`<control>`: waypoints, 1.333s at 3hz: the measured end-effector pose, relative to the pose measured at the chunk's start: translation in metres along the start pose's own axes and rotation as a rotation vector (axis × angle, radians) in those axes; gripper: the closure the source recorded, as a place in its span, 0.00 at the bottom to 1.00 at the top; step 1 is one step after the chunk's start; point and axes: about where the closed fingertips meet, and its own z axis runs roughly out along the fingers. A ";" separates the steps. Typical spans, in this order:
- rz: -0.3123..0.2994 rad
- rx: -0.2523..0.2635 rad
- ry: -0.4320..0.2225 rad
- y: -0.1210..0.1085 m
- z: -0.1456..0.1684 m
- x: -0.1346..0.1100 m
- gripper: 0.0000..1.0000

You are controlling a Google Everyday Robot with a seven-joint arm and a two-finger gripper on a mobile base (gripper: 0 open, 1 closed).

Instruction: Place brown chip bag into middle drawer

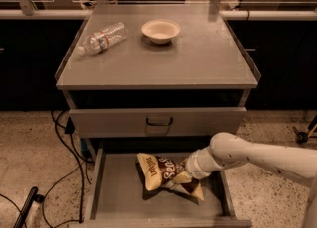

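The brown chip bag [159,171], dark brown with cream-yellow ends and white lettering, lies on the floor of the open middle drawer [114,192], a shallow grey tray pulled out below the cabinet. My gripper [184,175] reaches in from the right on a white arm and sits at the bag's right end, down inside the drawer. The bag's right part is partly hidden by my wrist.
Above the open drawer is a shut drawer front with a dark bail handle [159,121]. On the cabinet top [198,63] lie a clear plastic water bottle [101,37] and a white bowl [160,30]. Black cables [69,172] trail on the speckled floor at left.
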 end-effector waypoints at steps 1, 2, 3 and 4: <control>0.021 -0.018 0.054 -0.016 0.048 0.015 1.00; 0.023 -0.023 0.067 -0.019 0.054 0.015 1.00; 0.023 -0.023 0.067 -0.019 0.054 0.015 0.81; 0.023 -0.023 0.067 -0.019 0.054 0.015 0.57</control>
